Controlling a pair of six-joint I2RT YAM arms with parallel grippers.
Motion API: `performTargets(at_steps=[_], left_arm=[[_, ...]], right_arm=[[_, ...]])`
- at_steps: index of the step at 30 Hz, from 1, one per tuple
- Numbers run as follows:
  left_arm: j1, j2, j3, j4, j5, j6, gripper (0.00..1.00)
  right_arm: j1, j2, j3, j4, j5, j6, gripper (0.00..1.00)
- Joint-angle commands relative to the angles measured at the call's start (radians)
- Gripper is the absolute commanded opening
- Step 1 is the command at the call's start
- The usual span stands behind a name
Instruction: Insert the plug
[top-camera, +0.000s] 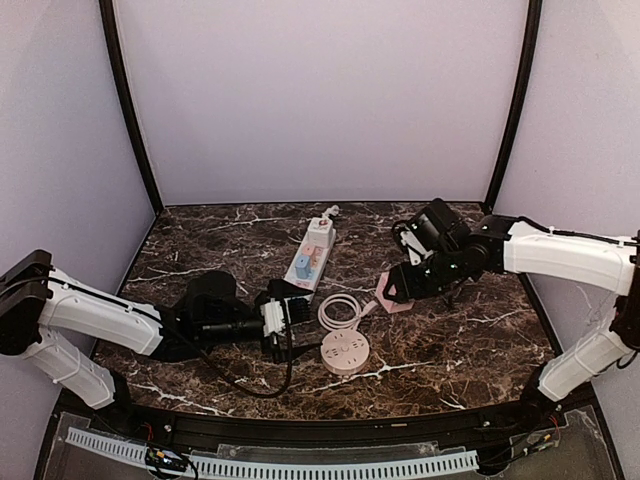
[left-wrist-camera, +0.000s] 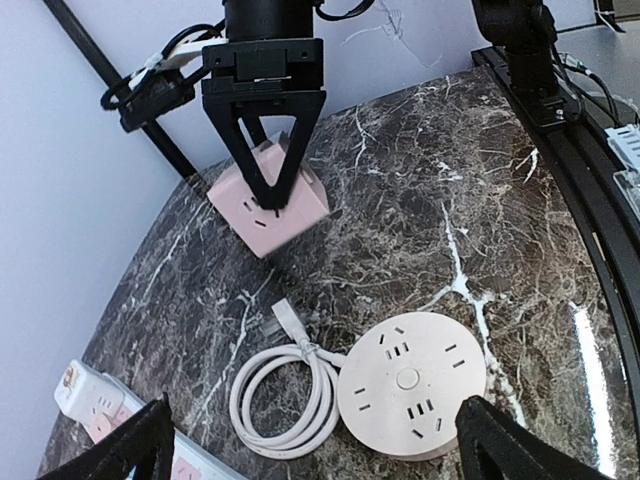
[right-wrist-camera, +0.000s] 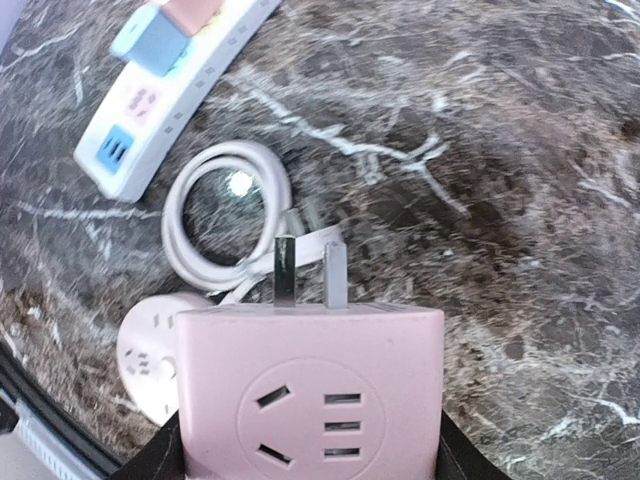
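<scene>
A dark, white-veined marble worktop (top-camera: 450, 330) is carrying, nearest the arm bases, a round pink socket hub (top-camera: 345, 353) with a coiled white cable (top-camera: 340, 311) just behind it. Beside the cable, the left gripper (top-camera: 295, 315) is hovering, jaws spread wide and empty. Farther right, the right gripper (top-camera: 395, 288) is grasping the pink cube-shaped plug adapter (top-camera: 392, 298) in its jaws, and a long white power strip (top-camera: 312, 258) is lying farthest back.

Pale lilac walls (top-camera: 320, 100) enclose a dark marble table (top-camera: 470, 340)
</scene>
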Motion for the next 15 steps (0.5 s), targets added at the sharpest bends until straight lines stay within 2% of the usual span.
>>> performTargets(at_steps=[1,7,15], left_arm=[[0.006,-0.004,-0.048,0.115,0.049,0.201,0.98],[0.005,0.050,-0.003,0.103,0.077,0.395,0.99],[-0.005,0.101,0.091,0.084,0.108,0.454,0.96]], right_arm=[[0.048,0.007,0.052,-0.070,-0.199,-0.076,0.15],[0.104,0.039,0.129,-0.126,-0.361,-0.107,0.15],[0.151,0.083,0.200,-0.164,-0.421,-0.091,0.15]])
